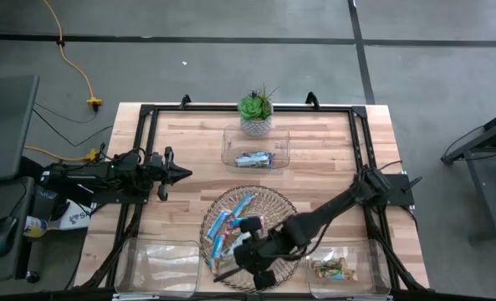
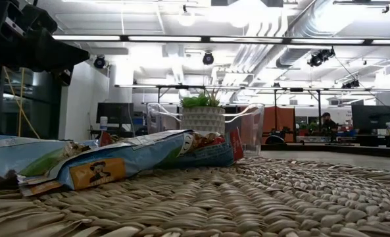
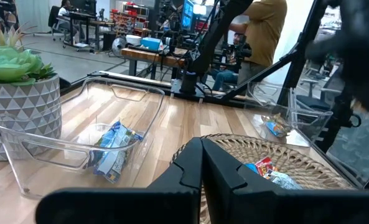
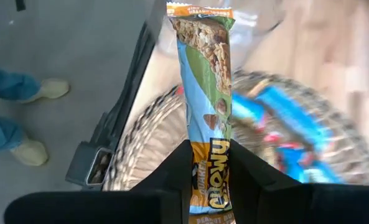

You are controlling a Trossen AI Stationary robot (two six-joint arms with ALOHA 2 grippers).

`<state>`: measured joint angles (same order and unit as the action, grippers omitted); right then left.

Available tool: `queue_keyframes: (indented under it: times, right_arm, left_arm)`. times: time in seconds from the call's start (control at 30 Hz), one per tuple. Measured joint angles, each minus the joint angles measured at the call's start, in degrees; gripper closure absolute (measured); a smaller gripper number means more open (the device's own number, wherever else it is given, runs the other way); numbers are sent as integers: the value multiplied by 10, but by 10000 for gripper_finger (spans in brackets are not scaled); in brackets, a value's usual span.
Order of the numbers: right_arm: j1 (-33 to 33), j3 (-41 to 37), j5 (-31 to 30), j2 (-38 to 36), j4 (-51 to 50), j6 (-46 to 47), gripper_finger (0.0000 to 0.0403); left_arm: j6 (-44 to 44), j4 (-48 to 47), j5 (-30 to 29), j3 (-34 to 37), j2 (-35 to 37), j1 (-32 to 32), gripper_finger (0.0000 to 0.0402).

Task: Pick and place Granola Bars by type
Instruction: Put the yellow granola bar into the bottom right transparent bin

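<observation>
Granola Bars, small flat wrapped oblongs, lie heaped in the round wicker tray (image 1: 283, 202) for sorting. Right tool (image 4: 210, 163) pinches one tan-green bar (image 4: 204, 81) by its end above the tray, clear for transfer. Left tool (image 3: 201, 163), pressed together, waits over the counter (image 1: 189, 142).

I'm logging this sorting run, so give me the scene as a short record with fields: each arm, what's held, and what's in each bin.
right end effector: over the near edge of the wicker tray, shut on a tan-green granola bar
left end effector: shut, holding nothing, parked at the table's left side
tray contents: blue-wrapped bars
far bin: a few blue-wrapped bars
near right bin: tan-green bars
near left bin: no bars visible
other: potted plant behind the far bin
</observation>
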<state>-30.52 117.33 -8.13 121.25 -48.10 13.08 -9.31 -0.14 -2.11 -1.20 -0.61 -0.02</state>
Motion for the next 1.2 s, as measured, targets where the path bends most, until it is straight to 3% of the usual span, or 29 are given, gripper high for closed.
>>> queue_keyframes:
  times: [0.27,0.43,0.67,0.97,1.2]
  right_arm:
    - [5,179,-45,-3,-150,9,339]
    - [3,119,-59,-82,-136,68,339]
    - [-28,112,-65,-135,-244,160,340]
    - [-98,111,-39,-150,-420,334,340]
    - [-163,89,-49,-150,-419,439,340]
  left_arm:
    - [0,0,0,0,0,0,401]
    - [0,0,0,0,0,0,401]
    - [0,0,0,0,0,0,401]
    - [0,0,0,0,0,0,401]
    - [0,0,0,0,0,0,401]
